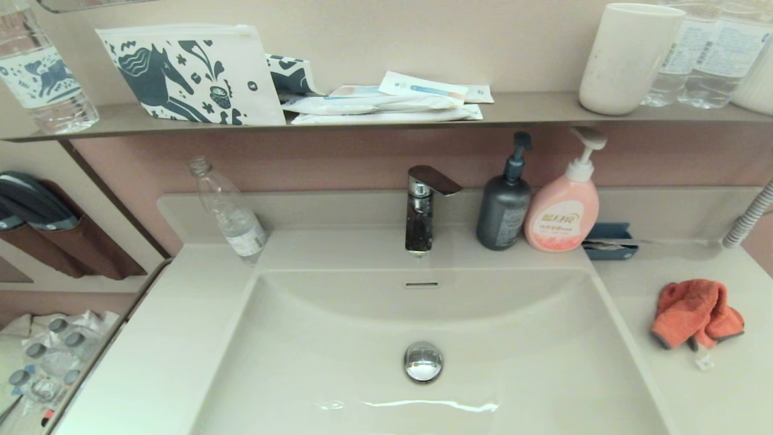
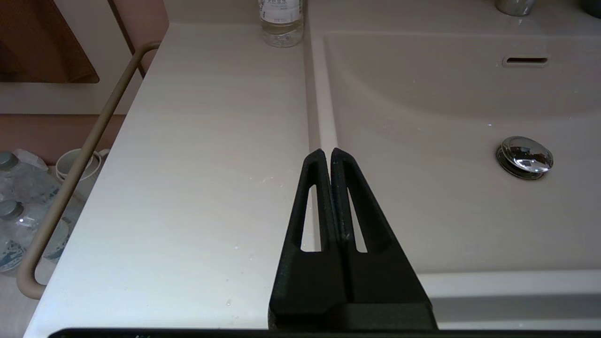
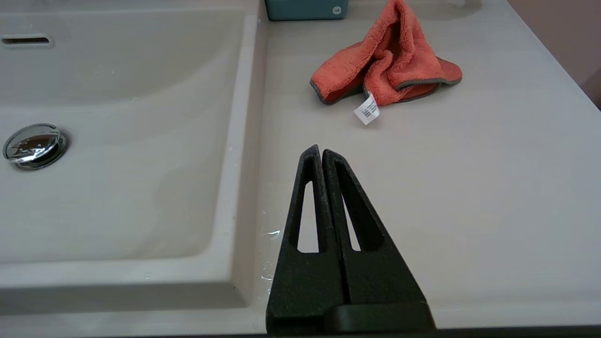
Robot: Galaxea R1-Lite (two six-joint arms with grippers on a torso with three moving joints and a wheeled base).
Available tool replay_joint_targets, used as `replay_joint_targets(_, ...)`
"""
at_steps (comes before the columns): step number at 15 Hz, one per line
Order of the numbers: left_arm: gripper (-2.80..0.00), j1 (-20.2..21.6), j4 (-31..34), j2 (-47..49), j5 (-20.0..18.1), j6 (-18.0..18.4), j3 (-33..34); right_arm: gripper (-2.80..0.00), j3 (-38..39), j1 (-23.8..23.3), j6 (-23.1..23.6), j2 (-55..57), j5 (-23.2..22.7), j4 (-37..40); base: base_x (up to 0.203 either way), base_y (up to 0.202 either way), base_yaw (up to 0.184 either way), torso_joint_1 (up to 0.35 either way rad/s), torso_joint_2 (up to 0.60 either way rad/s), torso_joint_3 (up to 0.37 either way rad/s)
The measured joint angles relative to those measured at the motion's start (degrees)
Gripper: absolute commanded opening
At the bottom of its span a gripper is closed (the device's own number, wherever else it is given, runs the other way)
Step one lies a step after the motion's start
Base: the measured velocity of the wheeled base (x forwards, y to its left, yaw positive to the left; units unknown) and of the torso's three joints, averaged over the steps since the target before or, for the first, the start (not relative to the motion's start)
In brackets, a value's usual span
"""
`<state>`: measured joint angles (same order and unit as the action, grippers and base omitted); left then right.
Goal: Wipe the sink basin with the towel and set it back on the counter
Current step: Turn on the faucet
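The orange-red towel (image 1: 694, 313) lies bunched on the counter (image 1: 712, 386) right of the sink basin (image 1: 338, 356), its white tag toward the front. In the right wrist view the towel (image 3: 385, 65) lies well ahead of my right gripper (image 3: 321, 151), which is shut and empty above the counter (image 3: 469, 197) near the basin's right rim. My left gripper (image 2: 327, 152) is shut and empty over the basin's left rim, with the sink basin (image 2: 422, 197) to one side. The chrome drain plug (image 1: 423, 361) sits mid-basin. Neither gripper shows in the head view.
A tap (image 1: 423, 208), a dark pump bottle (image 1: 504, 208), a pink pump bottle (image 1: 564, 208) and a blue box (image 1: 609, 241) stand along the back ledge. A clear bottle (image 1: 229, 211) stands at the back left. A rail (image 2: 70, 178) runs along the counter's left side.
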<state>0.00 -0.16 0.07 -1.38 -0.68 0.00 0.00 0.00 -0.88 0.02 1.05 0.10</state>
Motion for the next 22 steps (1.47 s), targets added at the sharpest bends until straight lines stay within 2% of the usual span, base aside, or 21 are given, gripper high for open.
replay_joint_targets(22, -2.80, 0.00, 0.11, 0.00, 0.06, 0.28, 0.00, -2.80, 0.00, 0.00, 0.00, 0.00, 0.00, 0.00, 0.000, 0.000, 0.000, 0.000, 0.00, 0.000)
